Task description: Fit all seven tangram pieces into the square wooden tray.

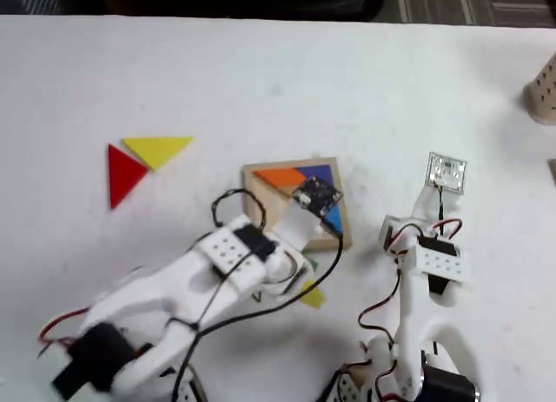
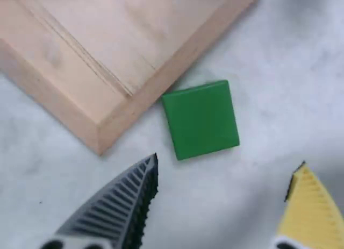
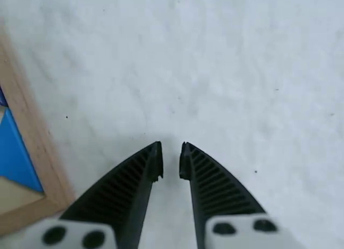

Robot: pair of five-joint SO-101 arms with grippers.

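1. My left gripper (image 2: 227,164) hovers with its fingers spread wide and empty. It is just short of the green square (image 2: 200,120), which lies flat just outside the wooden tray (image 2: 188,54), near a corner.
2. I judge the step to be picking up this square. Next I must lower, straddle its edges and close evenly.
3. My right gripper (image 3: 171,152) sits beside the tray, fingers almost pressed together on nothing.
4. The red triangle (image 1: 123,174) and yellow triangle (image 1: 158,148) lie well apart from the tray.
5. From above, my arm hides part of the tray, so I cannot tell which space is free.
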